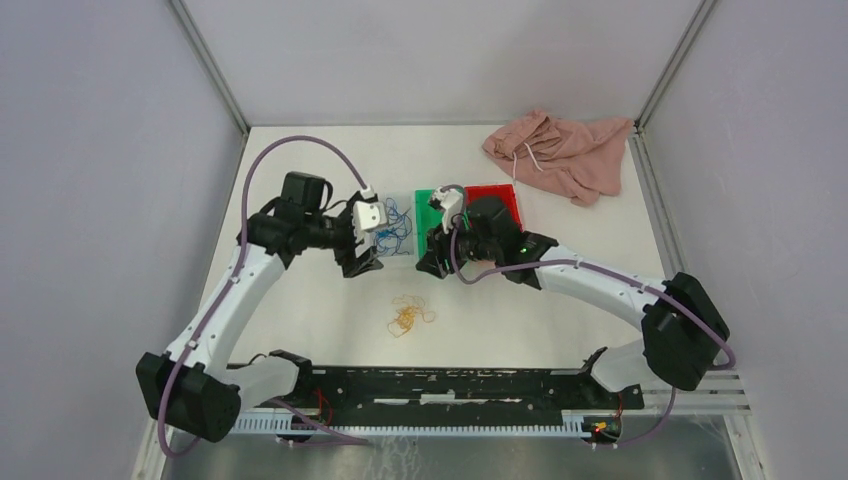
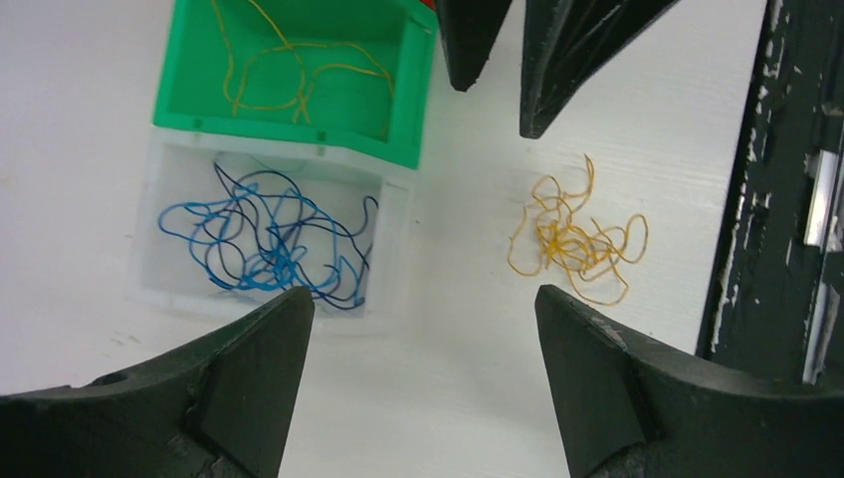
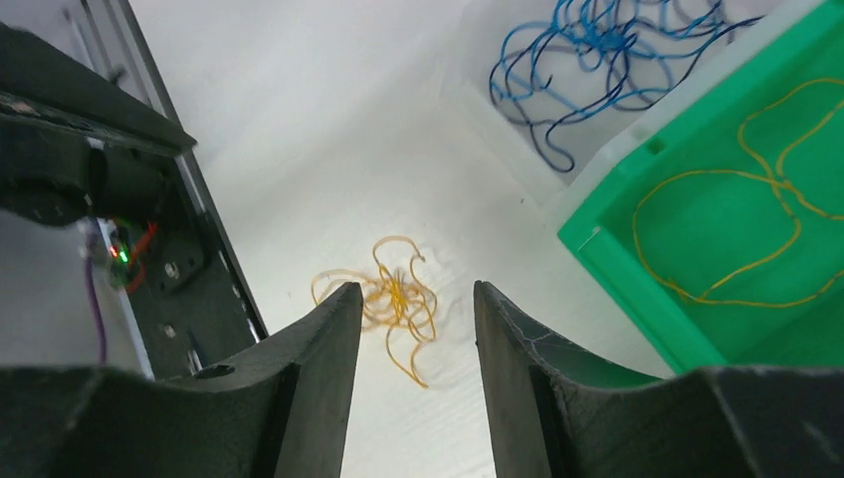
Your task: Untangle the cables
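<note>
A loose clump of yellow-orange cables [image 1: 408, 315] lies on the white table in front of the bins, also seen as the yellow clump [image 2: 577, 237] [image 3: 394, 299]. Tangled blue and dark cables [image 2: 269, 244] [image 3: 597, 50] fill a clear bin [image 1: 398, 251]. One yellow cable [image 2: 299, 70] [image 3: 737, 234] lies in the green bin [image 2: 289, 134]. My left gripper [image 1: 362, 265] [image 2: 423, 299] hangs open and empty above the table beside the clear bin. My right gripper [image 1: 432, 265] [image 3: 416, 289] hovers by the green bin's near corner, jaws apart, nothing between them.
A red bin [image 1: 497, 205] stands right of the green bin [image 1: 428, 200]. A pink cloth [image 1: 560, 150] with a white drawstring lies at the back right. The black base rail [image 1: 450, 385] runs along the near edge. Grey walls enclose the table.
</note>
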